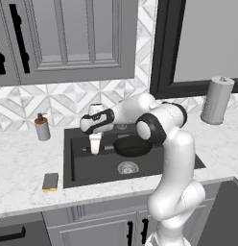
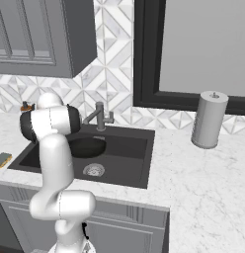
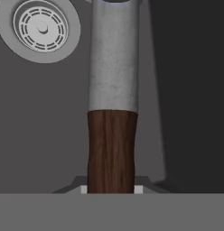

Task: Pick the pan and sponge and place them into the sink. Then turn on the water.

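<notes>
The black pan (image 1: 133, 145) lies low inside the dark sink (image 1: 92, 168), just behind the round drain (image 1: 128, 167). My gripper (image 1: 94, 146) reaches down into the basin at the pan's left and is shut on its handle. In the hand view the reddish-brown handle (image 3: 111, 149) runs up from between my fingertips (image 3: 82, 189) into a grey metal neck, with the drain (image 3: 40, 28) at the upper left. The yellow-and-green sponge (image 1: 50, 181) lies on the counter left of the sink, also at the far left in the right base view (image 2: 3, 159). My arm partly hides the pan (image 2: 85, 147).
The grey faucet (image 2: 99, 116) stands behind the sink (image 2: 129, 153). A soap dispenser (image 1: 42, 128) sits at the back left of the counter, and a paper towel roll (image 1: 217, 100) stands on the right. Grey wall cabinets hang above.
</notes>
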